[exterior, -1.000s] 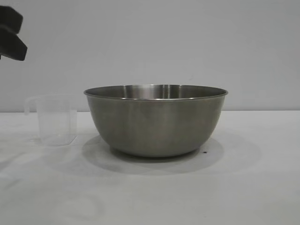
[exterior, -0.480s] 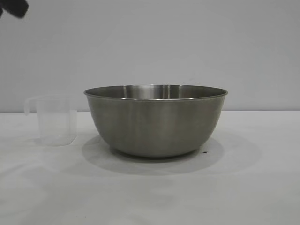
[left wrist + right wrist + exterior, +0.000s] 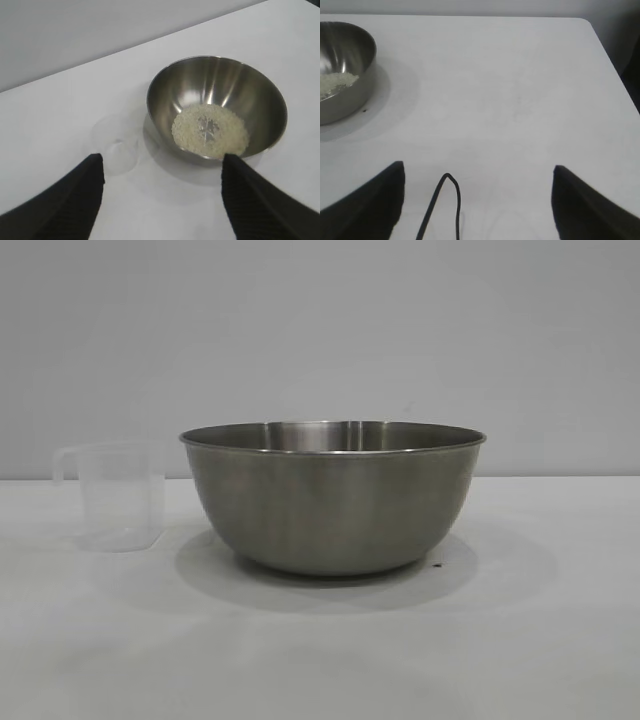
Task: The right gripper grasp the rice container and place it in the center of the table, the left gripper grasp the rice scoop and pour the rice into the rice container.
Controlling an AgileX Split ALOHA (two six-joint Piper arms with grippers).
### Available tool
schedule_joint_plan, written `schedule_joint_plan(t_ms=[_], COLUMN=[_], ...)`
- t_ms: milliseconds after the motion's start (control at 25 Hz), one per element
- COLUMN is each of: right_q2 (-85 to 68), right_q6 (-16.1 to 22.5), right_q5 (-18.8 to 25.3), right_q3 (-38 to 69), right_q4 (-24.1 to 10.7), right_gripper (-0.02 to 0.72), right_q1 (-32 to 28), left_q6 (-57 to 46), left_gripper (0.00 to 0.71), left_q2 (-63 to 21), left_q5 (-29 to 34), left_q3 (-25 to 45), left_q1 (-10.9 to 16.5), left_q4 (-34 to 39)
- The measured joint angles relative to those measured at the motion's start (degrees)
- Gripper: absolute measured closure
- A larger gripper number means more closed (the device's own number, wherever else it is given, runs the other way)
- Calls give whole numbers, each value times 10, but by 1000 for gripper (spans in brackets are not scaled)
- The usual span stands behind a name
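Observation:
The steel rice container (image 3: 332, 495) stands upright in the middle of the white table (image 3: 560, 640). In the left wrist view the container (image 3: 260, 95) holds a heap of white rice (image 3: 210, 130). The clear rice scoop (image 3: 112, 495) stands upright and empty just left of the container, apart from it; it also shows in the left wrist view (image 3: 116, 145). My left gripper (image 3: 162, 162) is open and empty, raised well above the table, back from scoop and container. My right gripper (image 3: 477, 172) is open and empty, over bare table to the right of the container (image 3: 342, 70).
A thin black cable (image 3: 442, 205) loops between the right gripper's fingers. The table's far right edge and rounded corner (image 3: 600, 40) show in the right wrist view. A plain grey wall (image 3: 320, 330) stands behind the table.
The left gripper, seen at the exterior view's top left corner, has risen and left that view. The container and the scoop have not moved.

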Motion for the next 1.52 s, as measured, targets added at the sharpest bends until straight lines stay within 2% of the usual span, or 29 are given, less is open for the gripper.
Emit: schedule_joint_plan(t_ms=[280, 400, 600, 880, 1520], right_q2=[0, 0, 0, 0, 0], right_q6=[0, 0, 0, 0, 0], right_q5=[0, 0, 0, 0, 0], right_q3=[0, 0, 0, 0, 0], right_q4=[0, 0, 0, 0, 0], right_gripper=[166, 166, 166, 166, 166], right_q1=[0, 0, 0, 0, 0], left_q6=[-3, -8, -13, -27, -30], left_gripper=[268, 268, 268, 268, 268], left_q2=[-76, -111, -179, -253, -263], left_q5=[172, 206, 213, 201, 197], left_q3=[0, 2, 48, 63, 63], left_q1=[0, 0, 0, 0, 0], left_q4=[24, 25, 25, 25, 25])
